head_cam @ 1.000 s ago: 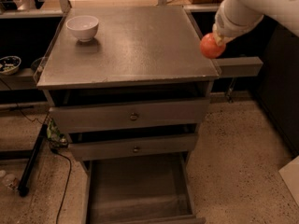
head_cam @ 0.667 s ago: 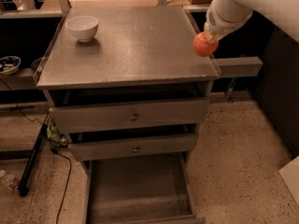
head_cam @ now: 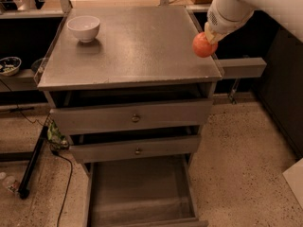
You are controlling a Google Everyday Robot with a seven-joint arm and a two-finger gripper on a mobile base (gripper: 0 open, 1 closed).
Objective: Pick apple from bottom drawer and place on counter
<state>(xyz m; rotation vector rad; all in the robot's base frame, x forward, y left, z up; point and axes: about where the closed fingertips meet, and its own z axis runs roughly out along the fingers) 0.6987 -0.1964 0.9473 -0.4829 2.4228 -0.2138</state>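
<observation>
The apple (head_cam: pixel 204 45), round and red-orange, hangs at the end of my gripper (head_cam: pixel 208 38) over the right edge of the counter (head_cam: pixel 137 46). The white arm reaches in from the upper right. The gripper is shut on the apple and holds it a little above the grey metal top. The bottom drawer (head_cam: pixel 139 193) is pulled open below, and its flat grey floor is bare.
A white bowl (head_cam: pixel 84 28) stands at the counter's back left. Two grey drawers with brass knobs (head_cam: pixel 136 118) sit slightly open above the bottom drawer. A narrow grey ledge (head_cam: pixel 244 67) sticks out right of the cabinet. A small dish (head_cam: pixel 8 65) sits on a shelf at left.
The gripper has carried the apple leftward and a little farther back, from beside the counter's right edge to over that edge.
</observation>
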